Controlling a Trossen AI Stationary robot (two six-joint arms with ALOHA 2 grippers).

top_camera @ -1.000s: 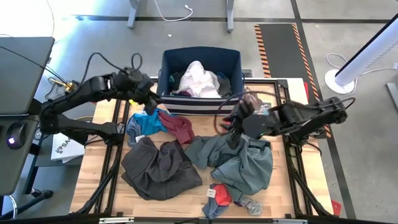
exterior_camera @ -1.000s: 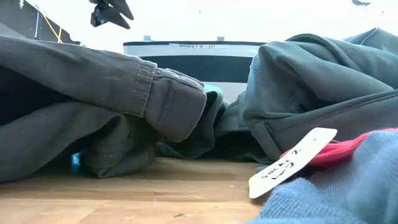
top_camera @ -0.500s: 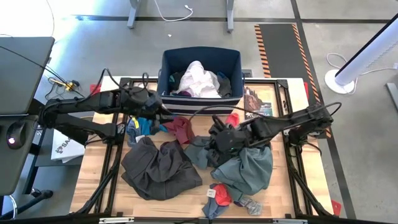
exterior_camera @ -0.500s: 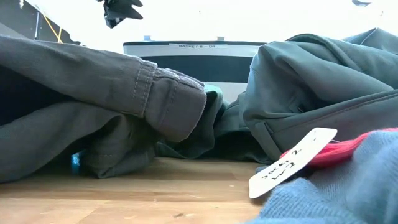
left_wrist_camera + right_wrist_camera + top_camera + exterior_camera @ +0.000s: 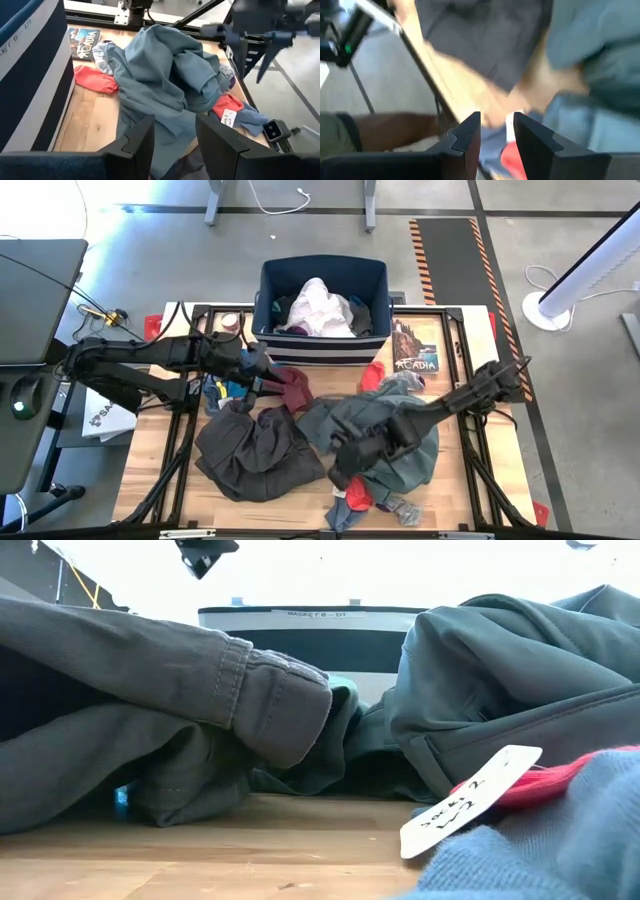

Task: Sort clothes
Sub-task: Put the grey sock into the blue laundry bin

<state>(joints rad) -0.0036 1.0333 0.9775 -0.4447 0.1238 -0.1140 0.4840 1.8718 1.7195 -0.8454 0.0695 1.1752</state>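
Clothes lie spread over the wooden table: dark grey-brown trousers (image 5: 255, 450), a grey-green shirt (image 5: 385, 430), a maroon piece (image 5: 292, 387), a bright blue piece (image 5: 224, 388), and red and grey socks (image 5: 360, 500) at the near edge. A white garment (image 5: 320, 305) lies in the navy bin (image 5: 322, 272). My left gripper (image 5: 262, 375) hovers open over the maroon piece, pointing across the shirt (image 5: 165, 75). My right gripper (image 5: 342, 472) hangs open above the shirt's near left edge, close to the red sock (image 5: 512, 160).
A book (image 5: 415, 347) lies at the far right beside the bin. A red piece (image 5: 372, 375) and a small grey one (image 5: 402, 383) rest between bin and shirt. A black frame rail (image 5: 190, 430) runs along each table side. A paper tag (image 5: 470, 800) hangs on the near sock.
My right gripper has swept from the far right side over the shirt toward the near edge and left, sinking and rolling, and now hangs near the socks. My left gripper has swung from beside the bin's left corner toward the right and near, over the maroon piece.
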